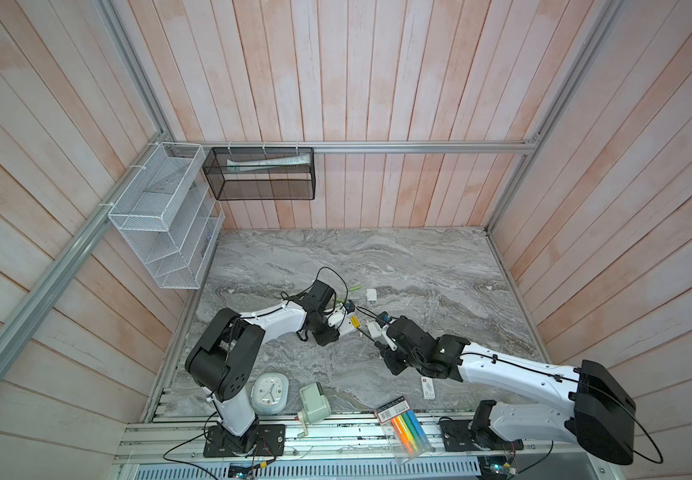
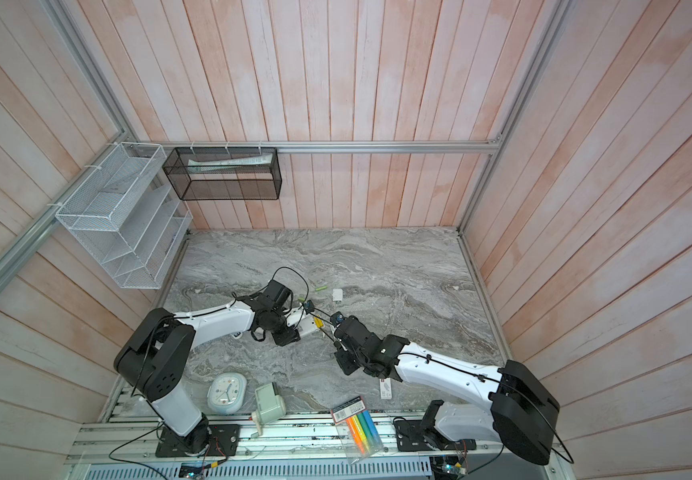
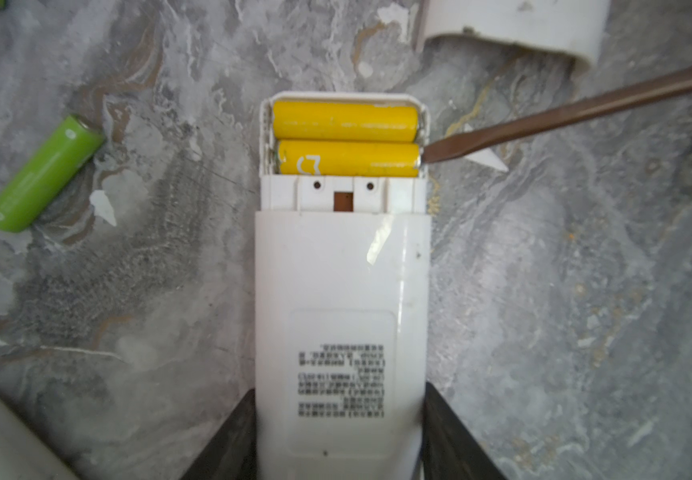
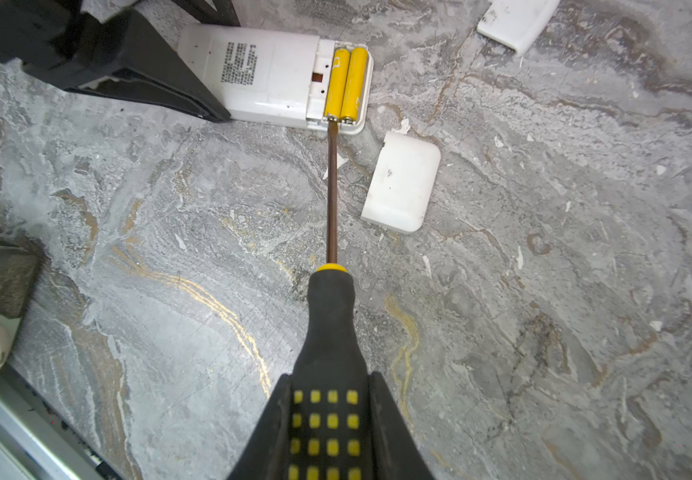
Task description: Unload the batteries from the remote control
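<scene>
right up close, the right gripper (image 4: pixel 327 382) is pinched tight on the black-and-yellow handle of a screwdriver (image 4: pixel 332 316). its shaft reaches straight out ahead of the fingers. the blade tip sits against the end of the nearer of the two yellow batteries (image 3: pixel 348 160), at the edge of the open bay.

the left gripper (image 3: pixel 339 390) is clamped across the remote control (image 3: pixel 340 291), one finger on each long side, pinning it label-up on the marble table (image 3: pixel 585 291). the bay is at the remote's far end from that grip. both yellow cells lie in it side by side and touching. their long axes run crosswise to the remote, so across the left gripper's reach and roughly in line with the screwdriver shaft.

a green battery (image 3: pixel 43 174) lies loose on the table off to one side of the left gripper, tilted askew. the white cover (image 4: pixel 402 180) rests just beside the shaft, ahead of the right gripper.

to my eye these cells are light, rigid and slick, and round enough to roll once free. the contacts likely squeeze them end to end, so the place to work is that exposed end: lever it up, then take the barrel across its middle. too much push and one could pop out and skitter off.
</scene>
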Controlling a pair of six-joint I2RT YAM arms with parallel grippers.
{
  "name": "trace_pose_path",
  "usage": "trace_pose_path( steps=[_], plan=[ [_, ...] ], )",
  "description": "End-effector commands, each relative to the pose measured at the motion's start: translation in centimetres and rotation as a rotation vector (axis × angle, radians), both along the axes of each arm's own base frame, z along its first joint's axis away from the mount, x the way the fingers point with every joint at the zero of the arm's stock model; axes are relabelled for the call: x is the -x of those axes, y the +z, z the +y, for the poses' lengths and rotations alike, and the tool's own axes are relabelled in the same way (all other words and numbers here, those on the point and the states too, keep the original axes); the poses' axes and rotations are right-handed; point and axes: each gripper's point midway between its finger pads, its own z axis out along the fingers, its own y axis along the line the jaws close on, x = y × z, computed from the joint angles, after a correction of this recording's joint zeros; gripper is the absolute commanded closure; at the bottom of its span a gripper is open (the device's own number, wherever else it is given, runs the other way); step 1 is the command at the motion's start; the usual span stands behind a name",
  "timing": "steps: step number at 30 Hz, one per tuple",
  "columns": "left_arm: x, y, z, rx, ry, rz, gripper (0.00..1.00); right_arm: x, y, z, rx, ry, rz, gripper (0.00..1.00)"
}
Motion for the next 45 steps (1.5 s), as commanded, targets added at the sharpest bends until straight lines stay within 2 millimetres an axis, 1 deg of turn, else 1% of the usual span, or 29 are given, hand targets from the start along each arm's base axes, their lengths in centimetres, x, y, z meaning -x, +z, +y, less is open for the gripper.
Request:
trace_pose_path(
  steps=[1,9,16,23,35,45],
  plan=[
    [1.5,-1.1,1.3,-0.052,-0.015,0.064,0.44,-0.2,-1.1,0.3,0.004,-0.004,-0.008,1.00],
    [1.9,-1.1,1.1,-0.042,-0.031,0.079,0.46,0.2,-2.1,1.5,-0.031,0.007,-0.027,1.00],
    [2.1,-1.1,1.0,-0.037,-0.034,0.090,0.47,0.4,-2.5,2.1,-0.047,0.001,-0.068,1.00],
    [2.2,-1.2,1.1,-0.039,-0.036,0.094,0.47,0.2,-3.4,1.2,-0.061,-0.060,-0.098,1.00],
    [2.4,-1.2,1.0,-0.037,-0.038,0.104,0.47,-0.1,-4.6,1.4,-0.128,-0.106,-0.109,1.00],
    [2.4,-1.2,1.2,-0.036,-0.031,0.116,0.47,-0.4,-4.1,0.9,-0.176,-0.140,-0.150,1.00]
  ],
)
